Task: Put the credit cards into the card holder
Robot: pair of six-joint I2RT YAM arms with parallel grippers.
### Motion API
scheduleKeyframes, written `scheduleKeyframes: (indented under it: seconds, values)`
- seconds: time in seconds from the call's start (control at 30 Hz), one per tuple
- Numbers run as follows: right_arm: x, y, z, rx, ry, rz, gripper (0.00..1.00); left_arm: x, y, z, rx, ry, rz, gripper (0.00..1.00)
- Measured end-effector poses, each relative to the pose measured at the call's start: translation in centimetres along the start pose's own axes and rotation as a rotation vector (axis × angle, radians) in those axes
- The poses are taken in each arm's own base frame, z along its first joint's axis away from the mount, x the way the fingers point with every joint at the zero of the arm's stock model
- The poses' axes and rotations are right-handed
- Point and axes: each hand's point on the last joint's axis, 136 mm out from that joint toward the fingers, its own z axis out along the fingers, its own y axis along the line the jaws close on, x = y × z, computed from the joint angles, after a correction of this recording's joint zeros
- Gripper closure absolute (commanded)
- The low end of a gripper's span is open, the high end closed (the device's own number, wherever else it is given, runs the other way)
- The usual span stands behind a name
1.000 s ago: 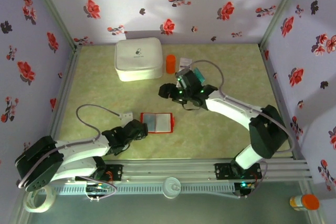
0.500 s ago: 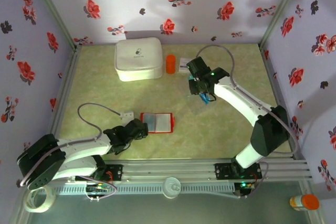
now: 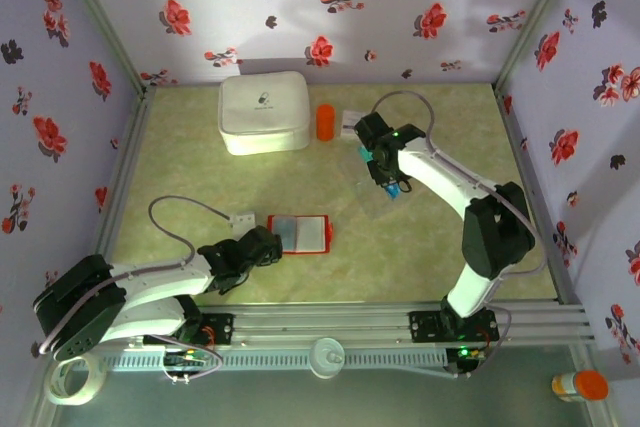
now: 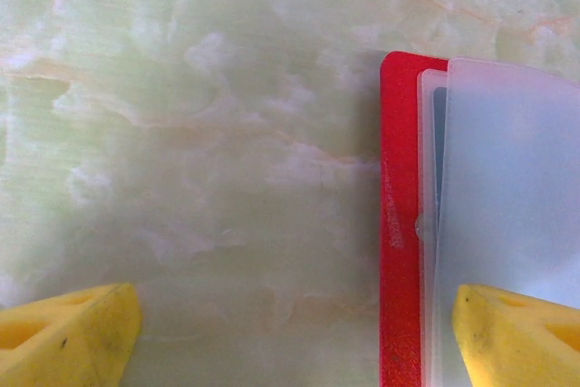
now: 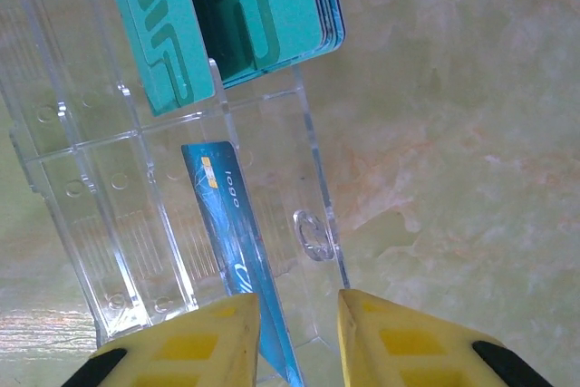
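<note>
Credit card (image 5: pixel 231 224), blue, six o'clock of teal cards (image 5: pixel 263 6), stood between right tool's (image 5: pixel 297 304) unclosed jaws; centred pinch was needed.

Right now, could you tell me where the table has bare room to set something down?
Bare green marbled tabletop lies left, between the white rounded case and the flat red wallet, and right of the wallet. Crowded: the back, around the orange cylinder and right pincer.
</note>
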Motion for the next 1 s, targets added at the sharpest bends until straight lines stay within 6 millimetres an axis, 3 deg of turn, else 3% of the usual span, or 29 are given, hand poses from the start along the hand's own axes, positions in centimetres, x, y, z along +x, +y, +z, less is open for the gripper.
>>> scheduleKeyframes:
  seconds: [0.47,0.8,1.0]
  values:
    - [0.5,0.9,1.3,-0.032,0.045,-0.005,0.84,0.0,0.0,0.0,0.000,-0.001,0.000,0.10]
    - [0.3,1.6,1.1,-0.079,0.044,-0.027,1.00,0.0,0.0,0.0,0.000,0.000,0.000,0.10]
    - [0.2,2.3,0.9,-0.125,0.047,-0.048,1.00,0.0,0.0,0.0,0.000,0.000,0.000,0.10]
